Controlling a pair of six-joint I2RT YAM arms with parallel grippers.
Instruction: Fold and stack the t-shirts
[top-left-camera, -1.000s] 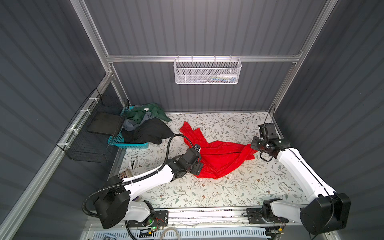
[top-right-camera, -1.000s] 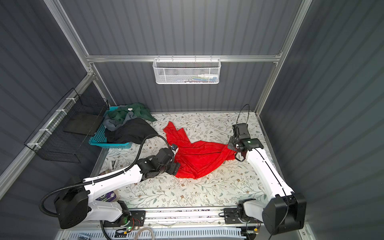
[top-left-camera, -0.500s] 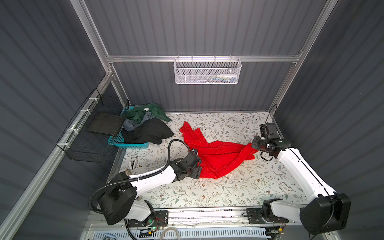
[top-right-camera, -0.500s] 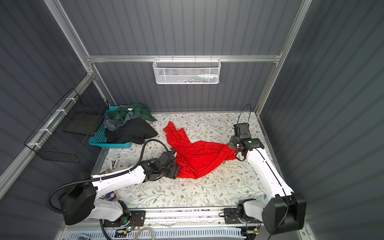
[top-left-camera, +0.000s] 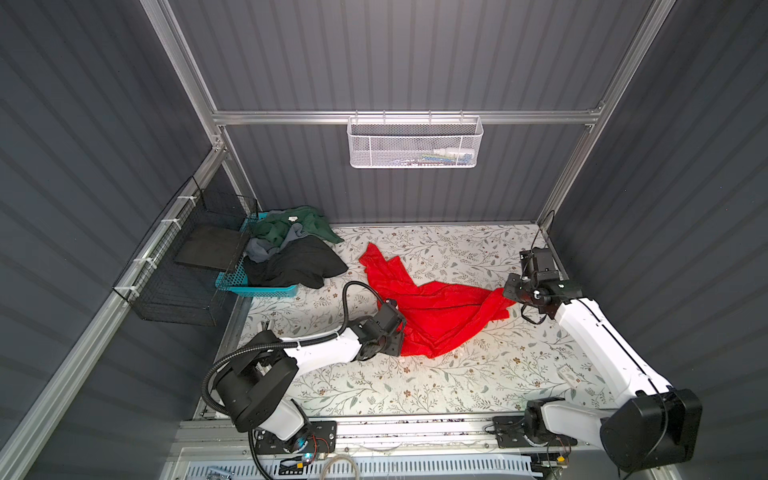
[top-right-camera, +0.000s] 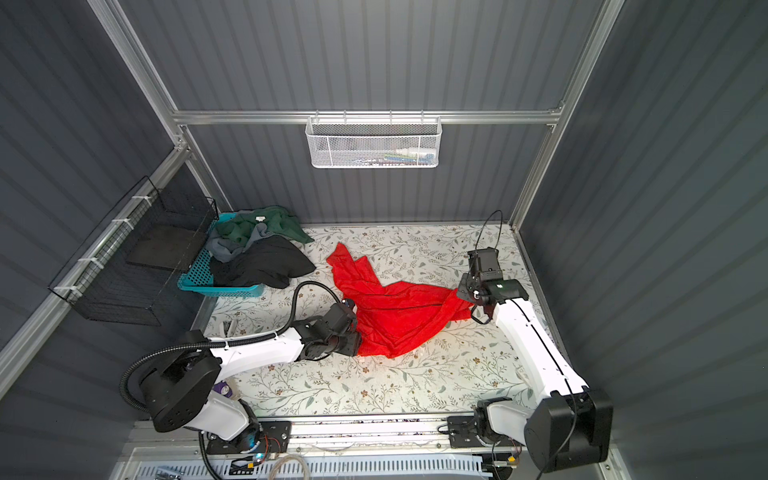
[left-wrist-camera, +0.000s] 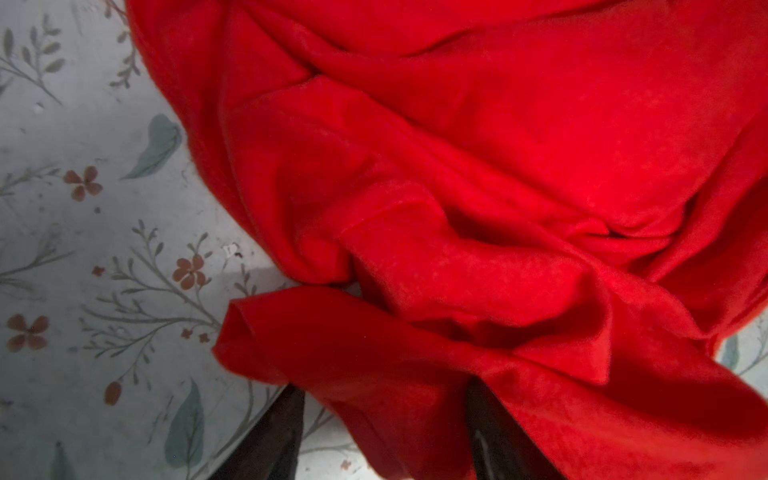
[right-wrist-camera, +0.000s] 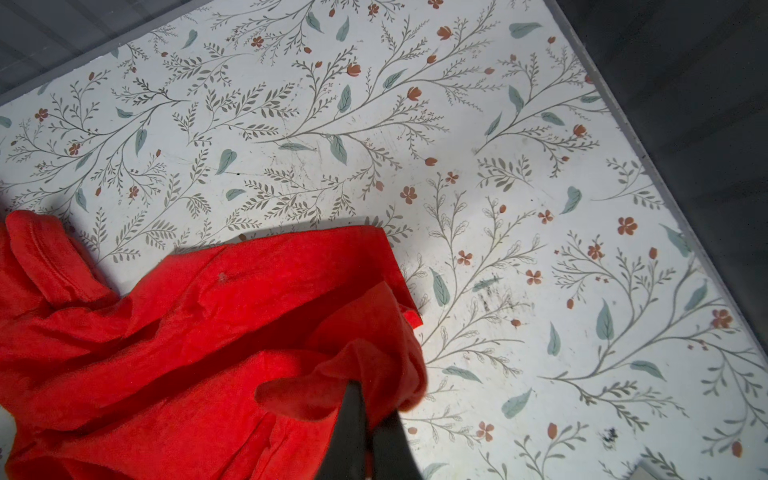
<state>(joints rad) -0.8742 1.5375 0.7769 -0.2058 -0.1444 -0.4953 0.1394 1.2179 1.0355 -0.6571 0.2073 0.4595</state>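
Two pincers are set at opposite ends of the red t-shirt (top-left-camera: 436, 316), which is spread crumpled across the middle of the floral desk (top-left-camera: 457, 382), with one long end trailing toward the far wall. Its right corner is clamped in the right pincer (top-left-camera: 509, 291) and lifted slightly off the desk; in the right wrist view the cloth is seen bunched between the closed jaws (right-wrist-camera: 365, 399). The left pincer (top-left-camera: 401, 340) is placed low at the near left edge of the shirt. In the left wrist view its dark fingers (left-wrist-camera: 278, 436) are seen apart, with a fold of red cloth draped between and over them and a strip of desk visible in the gap. At the far left, a dark green garment (top-left-camera: 299, 220), a grey garment (top-left-camera: 266, 249) and a black garment (top-left-camera: 299, 262) are heaped on a teal basket (top-left-camera: 266, 291), the black one spilling onto the desk.
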